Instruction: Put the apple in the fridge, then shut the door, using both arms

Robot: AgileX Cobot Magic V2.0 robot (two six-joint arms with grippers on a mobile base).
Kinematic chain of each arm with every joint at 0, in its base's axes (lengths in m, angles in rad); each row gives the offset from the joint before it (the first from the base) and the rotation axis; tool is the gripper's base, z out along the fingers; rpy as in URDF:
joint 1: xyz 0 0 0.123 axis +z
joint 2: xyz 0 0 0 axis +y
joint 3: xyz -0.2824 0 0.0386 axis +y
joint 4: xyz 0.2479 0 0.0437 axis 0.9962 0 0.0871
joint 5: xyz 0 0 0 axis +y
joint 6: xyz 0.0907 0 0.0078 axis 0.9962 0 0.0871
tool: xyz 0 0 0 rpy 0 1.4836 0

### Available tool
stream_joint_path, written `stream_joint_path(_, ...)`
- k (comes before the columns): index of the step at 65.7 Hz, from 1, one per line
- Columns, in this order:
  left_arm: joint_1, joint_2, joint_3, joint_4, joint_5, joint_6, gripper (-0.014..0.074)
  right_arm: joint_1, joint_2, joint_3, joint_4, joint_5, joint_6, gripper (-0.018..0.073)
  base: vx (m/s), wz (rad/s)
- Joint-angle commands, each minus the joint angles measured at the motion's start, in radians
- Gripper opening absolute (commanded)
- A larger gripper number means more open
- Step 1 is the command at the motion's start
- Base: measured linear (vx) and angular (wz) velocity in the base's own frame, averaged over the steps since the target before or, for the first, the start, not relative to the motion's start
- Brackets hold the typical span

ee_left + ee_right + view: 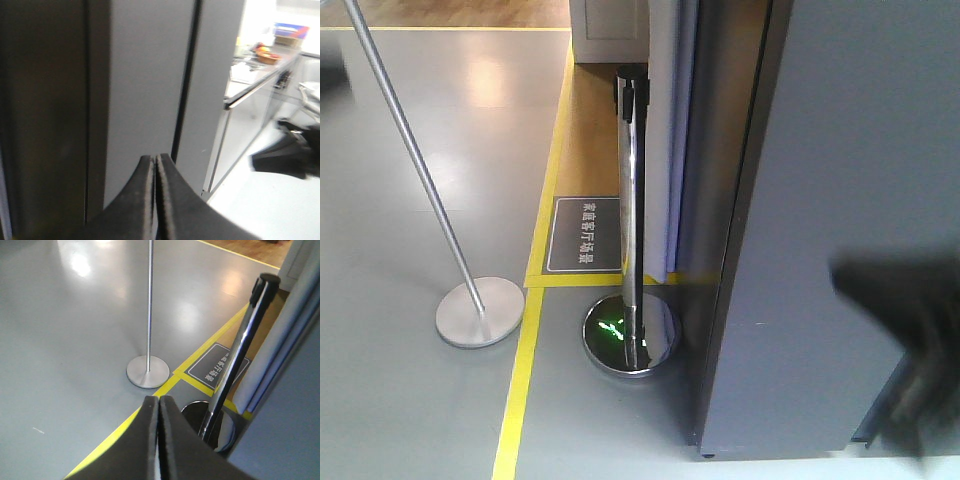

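Note:
The apple is out of view in every frame. The fridge (840,200) is a tall dark grey slab filling the right of the front view. In the left wrist view its grey panels (145,85) are split by a narrow dark seam, and none of the white inside shows. My left gripper (156,157) is shut and empty, pointing toward those panels from well away. My right gripper (158,399) is also shut and empty, hanging over the grey floor beside the fridge's corner (285,440). A blurred black arm (905,340) crosses the fridge's lower right.
A chrome stanchion (632,200) on a mirrored base stands just left of the fridge. A thinner leaning pole (410,150) with a flat disc base (480,311) is farther left. Yellow floor tape (520,380) and a dark floor sign (585,235) lie between them. A counter (260,80) is right of the fridge.

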Motion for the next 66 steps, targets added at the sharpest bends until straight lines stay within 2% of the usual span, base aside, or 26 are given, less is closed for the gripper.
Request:
stream_joint_path(1,0.000,-0.089,0.154,0.036,0.130,-0.012,-0.0008,-0.002,-0.089,0.097,-0.008,-0.115,0.012,-0.0006,0.00,0.00)
stream_joint_path(15,0.000,-0.258,0.582,0.003,0.312,-0.011,-0.0008,-0.002,-0.251,0.276,0.003,-0.112,0.012,-0.0006,0.00,0.00)
stream_joint_path(24,0.000,-0.312,0.731,-0.060,0.352,-0.011,-0.0008,-0.002,-0.291,0.309,0.030,-0.109,0.012,-0.0006,0.00,0.00)
stream_joint_path(45,0.000,-0.329,0.771,-0.151,0.335,-0.011,-0.0008,-0.002,-0.291,0.311,0.031,-0.104,0.012,-0.0006,0.00,0.00)
stream_joint_path(56,0.000,-0.329,0.771,-0.150,0.262,-0.011,-0.0008,-0.002,-0.291,0.311,0.031,-0.104,0.012,-0.0006,0.00,0.00)
stream_joint_path(66,0.000,-0.329,0.771,-0.150,0.242,-0.011,-0.0008,-0.002,-0.291,0.311,0.031,-0.104,0.012,-0.0006,0.00,0.00)
